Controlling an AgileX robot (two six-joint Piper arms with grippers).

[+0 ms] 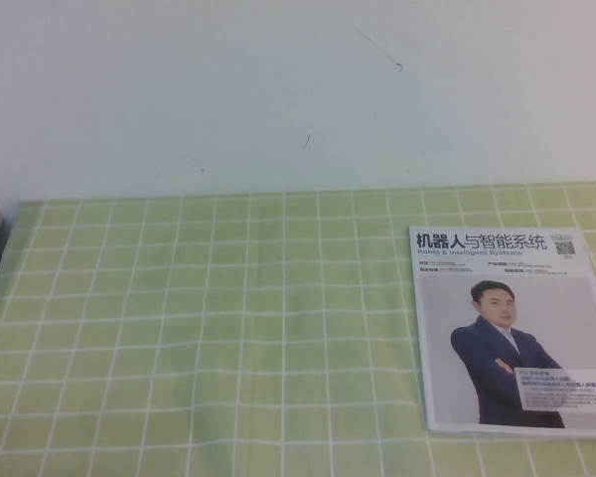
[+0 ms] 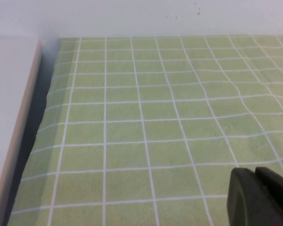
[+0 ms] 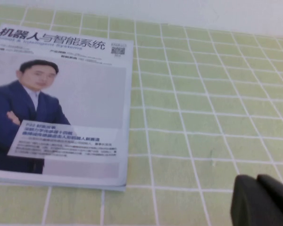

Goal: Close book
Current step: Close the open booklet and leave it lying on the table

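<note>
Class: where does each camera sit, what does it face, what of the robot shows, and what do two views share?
High view: raised on the robot's side, angled down at the checked tablecloth and closed magazine on its right; no arm shows.
Left wrist view: low over bare tablecloth; left gripper, shut, above it.
Right wrist view: low beside the magazine; right gripper, shut, above tablecloth.
Shared: high and right wrist views show the magazine.
</note>
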